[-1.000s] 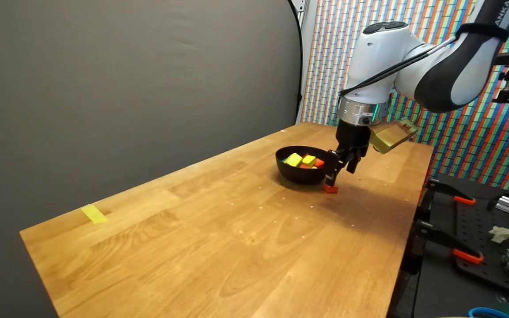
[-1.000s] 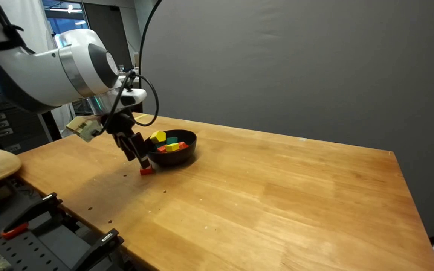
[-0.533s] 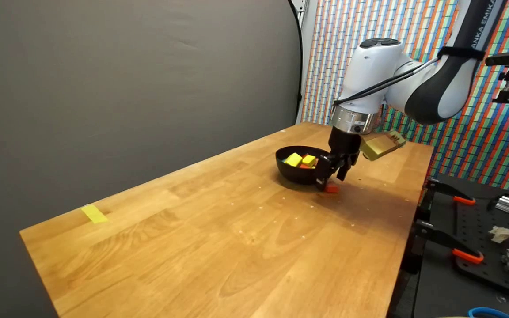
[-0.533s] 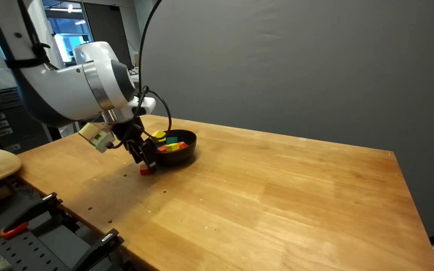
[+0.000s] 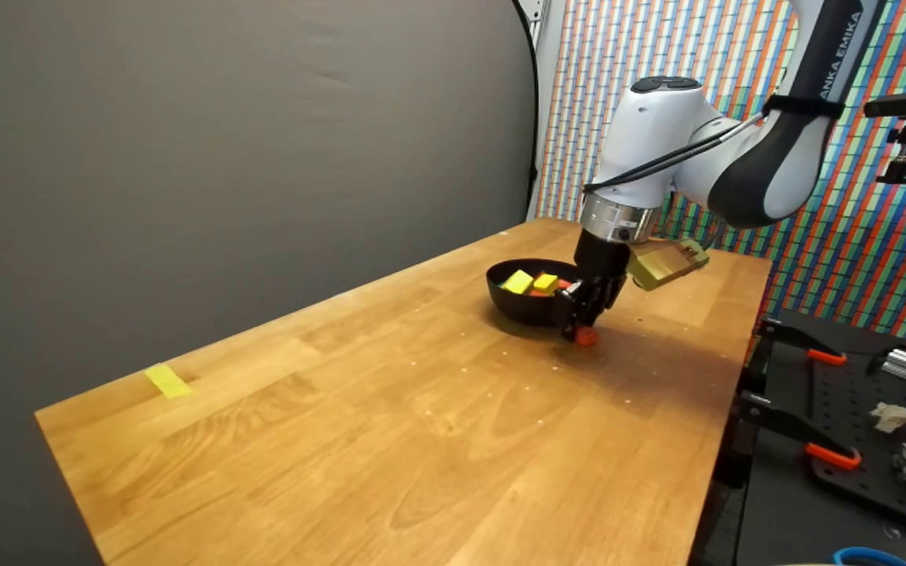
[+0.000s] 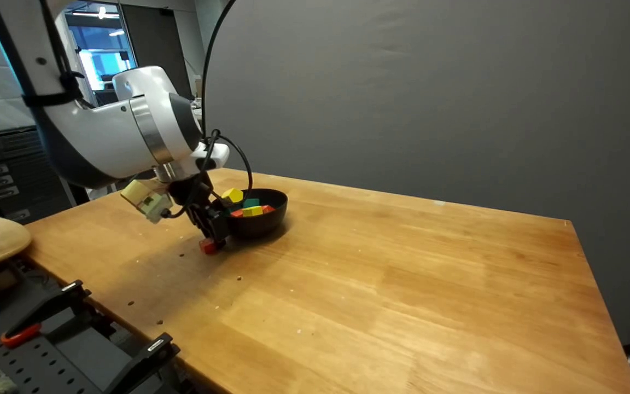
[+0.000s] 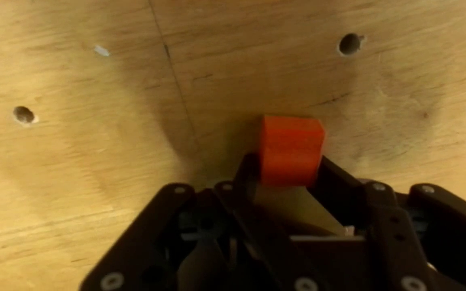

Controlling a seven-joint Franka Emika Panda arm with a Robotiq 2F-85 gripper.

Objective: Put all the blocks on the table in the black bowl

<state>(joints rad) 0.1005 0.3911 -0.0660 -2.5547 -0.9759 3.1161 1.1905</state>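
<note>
Down at the surface (image 5: 421,440), just beside the black bowl (image 6: 261,225), the end effector (image 7: 288,166) is closing on the red-orange block (image 7: 291,147) from two opposite sides. My guess: light, stiff, tough little thing, so flat sides are where to squeeze, though the tips only cover part of it and it could pivot. Versus half a second ago, the jaws have narrowed, the block's twisted and the bowl's nudged a touch.
</note>
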